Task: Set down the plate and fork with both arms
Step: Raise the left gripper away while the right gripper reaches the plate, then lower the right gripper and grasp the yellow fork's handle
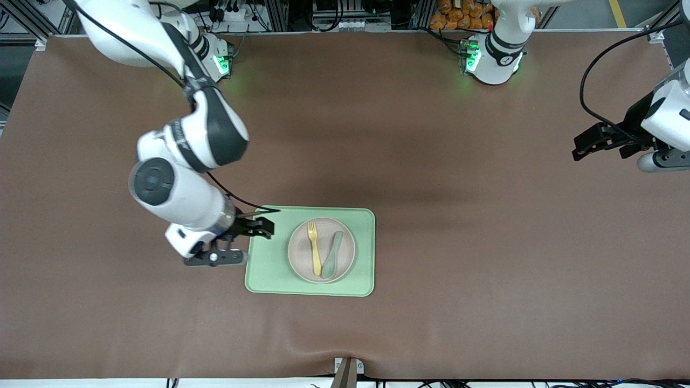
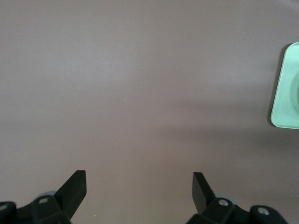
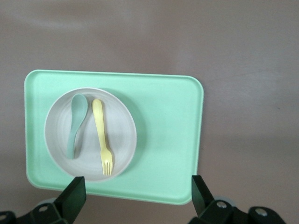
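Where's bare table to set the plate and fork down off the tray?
Bare brown table runs from the tray toward the left arm's end, where the open left gripper waits, and between tray and front camera. It is crowded at the tray's other end: the open right gripper hangs over that edge. The plate carries fork and spoon.

Two white jointed arms (image 1: 183, 161) w/ black joint bands, green-lit bases, black cables along the links, black two-finger right gripper (image 1: 259, 223) and left gripper (image 1: 585, 145), round grey end cap, silver screw heads.
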